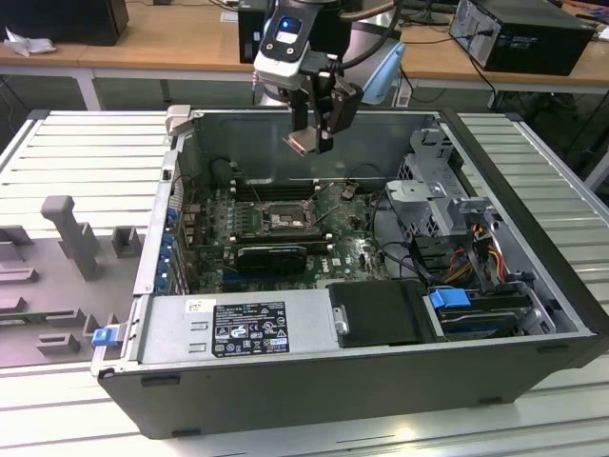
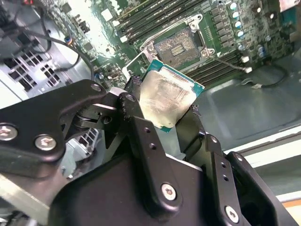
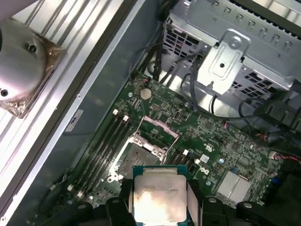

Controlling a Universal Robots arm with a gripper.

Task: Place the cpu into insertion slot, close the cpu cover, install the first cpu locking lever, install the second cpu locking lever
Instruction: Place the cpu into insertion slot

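Second wrist view: gripper (image 2: 162, 113) clamped on the cpu (image 2: 168, 94), with a black finger (image 2: 134, 113) on each of two opposite edges and the pale metal top bare between them.

Handling, as judged:
- The chip looks light, thin and rigid.
- Its smooth edges could slip if the clamp slackens.
- The underside contacts and the socket pins are probably fragile, so the edge hold looks right, with no pressing on either face.

Exterior view: the cpu (image 1: 306, 143) hangs tilted in the air inside the open computer case (image 1: 533, 314), well above the motherboard (image 1: 354, 252). The arm reaches in over the case's far wall, wrist pointing down at a slant.

First wrist view: the insertion slot (image 3: 141, 157) sits below the chip and apart from it, pin field uncovered. The cpu cover (image 3: 160, 128) seems swung up off the slot on its far side. Long memory slots (image 3: 101, 141) run alongside.
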